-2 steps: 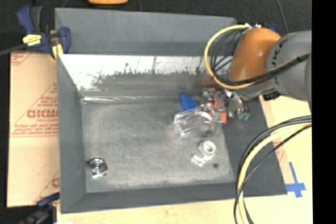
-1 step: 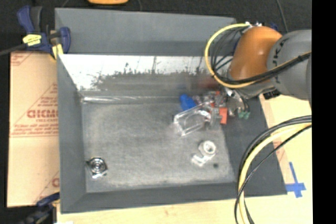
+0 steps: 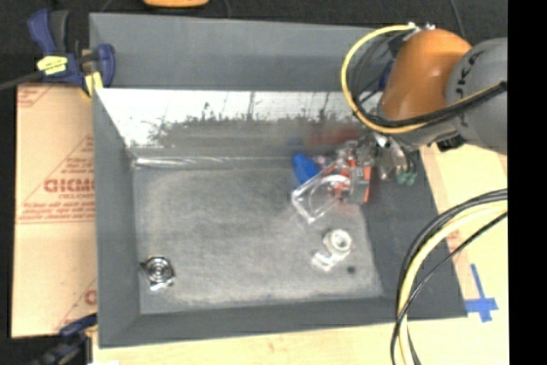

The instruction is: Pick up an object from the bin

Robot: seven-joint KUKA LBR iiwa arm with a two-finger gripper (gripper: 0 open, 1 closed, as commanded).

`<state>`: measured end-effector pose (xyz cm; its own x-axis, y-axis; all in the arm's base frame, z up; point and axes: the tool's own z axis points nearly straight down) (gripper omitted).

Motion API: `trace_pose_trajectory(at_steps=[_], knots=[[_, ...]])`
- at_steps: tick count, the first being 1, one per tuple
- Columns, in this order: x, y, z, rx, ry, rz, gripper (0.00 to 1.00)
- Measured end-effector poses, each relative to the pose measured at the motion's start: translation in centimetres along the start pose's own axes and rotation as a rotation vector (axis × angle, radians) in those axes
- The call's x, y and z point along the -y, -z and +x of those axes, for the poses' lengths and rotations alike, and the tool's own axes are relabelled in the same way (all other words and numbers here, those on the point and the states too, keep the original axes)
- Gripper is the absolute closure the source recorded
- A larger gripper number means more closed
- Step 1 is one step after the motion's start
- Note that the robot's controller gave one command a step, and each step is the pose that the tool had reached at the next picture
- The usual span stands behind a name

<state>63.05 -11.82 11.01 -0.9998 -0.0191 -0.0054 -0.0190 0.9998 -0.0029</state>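
Nothing is lifted yet, as far as the view shows: every loose thing lies on the floor of the grey bin (image 3: pixel 115 209), so the grasp and the lift both appear to be left to do.

Taking the clear plastic piece (image 3: pixel 309 199) near the floor's middle as the mark, and going left to right:

- A small round silver metal knob (image 3: pixel 158 272) sits far to its left and lower, alone in the near corner, well apart from everything else.
- A blue piece (image 3: pixel 302 166) lies just above the clear piece, touching or overlapping it.
- A white ring-shaped fitting (image 3: pixel 333 245) lies below the clear piece and a little to its right, near but apart.
- The gripper (image 3: pixel 349 177) hangs low just to the right of the clear piece, at its upper right edge. Whether it is spread or closed I cannot tell, and nothing can be seen held in it.

The clear piece is the thing nearest the gripper. The blue piece against it is the likeliest hindrance, since it could be caught or dragged along. The bin's back wall, close behind both, leaves little room on that side.
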Motion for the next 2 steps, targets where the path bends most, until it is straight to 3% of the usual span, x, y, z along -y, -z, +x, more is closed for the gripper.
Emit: trace_pose_trajectory(at_steps=[1,2], knots=[[0.1,8.4,0.3,0.005,0.007,0.001,1.0],[1.7,18.6,3.2,0.004,0.036,0.002,1.0]])
